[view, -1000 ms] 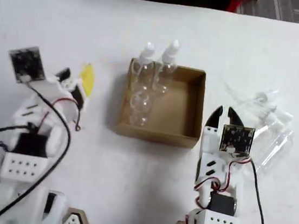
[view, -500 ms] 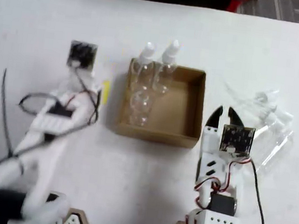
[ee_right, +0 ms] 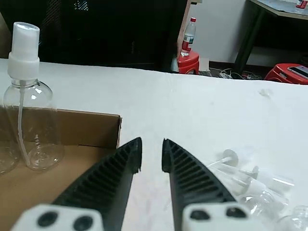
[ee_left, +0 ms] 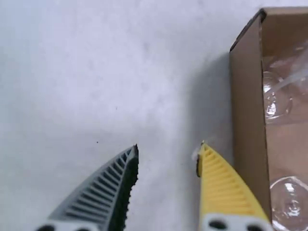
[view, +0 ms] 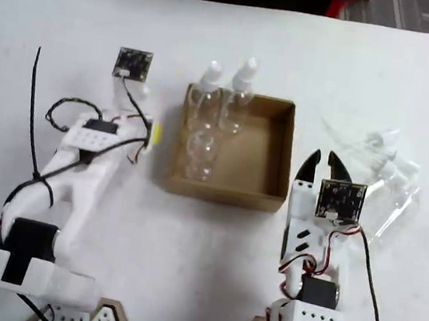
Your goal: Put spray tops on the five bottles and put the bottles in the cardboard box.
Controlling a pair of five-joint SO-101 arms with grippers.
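As the left gripper (ee_left: 168, 146) is swung in beside the brown cardboard box (view: 226, 189), jaws apart and empty, loose clear plastic bottles (view: 393, 204) are left uncapped.

No print can be read on the cardboard box (view: 226, 192) or the bottles (view: 240, 101).

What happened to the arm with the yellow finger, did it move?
Yes. In the high view, the left end effector went from farther out on the table toward the cardboard box. Its yellow finger now sits beside the box's outer wall.
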